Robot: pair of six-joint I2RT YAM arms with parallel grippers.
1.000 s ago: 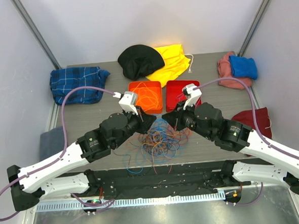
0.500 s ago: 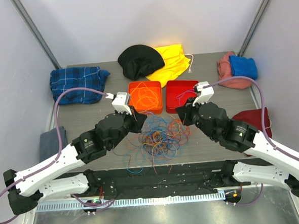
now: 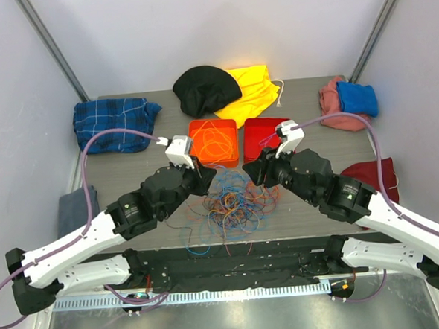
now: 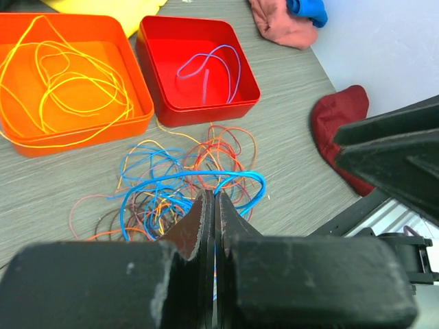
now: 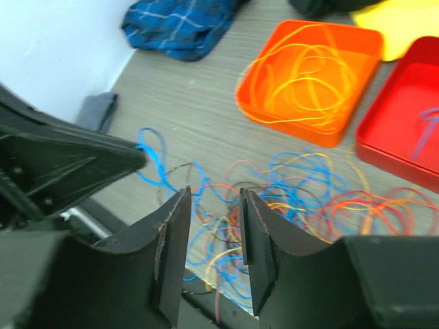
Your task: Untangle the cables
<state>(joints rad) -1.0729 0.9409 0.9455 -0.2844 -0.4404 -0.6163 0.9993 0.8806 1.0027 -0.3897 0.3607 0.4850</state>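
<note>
Though the left gripper (image 4: 211, 202) is clenched on a blue cable (image 4: 185, 178), the right gripper (image 5: 214, 223) hangs parted, empty; the cables (image 3: 233, 205) lie heaped between both; pulling now could drag the whole knot; beyond, orange tray (image 4: 82, 133), red tray (image 4: 206, 113).

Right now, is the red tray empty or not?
Not empty: the red tray holds one thin purple cable, looped on its floor.
</note>
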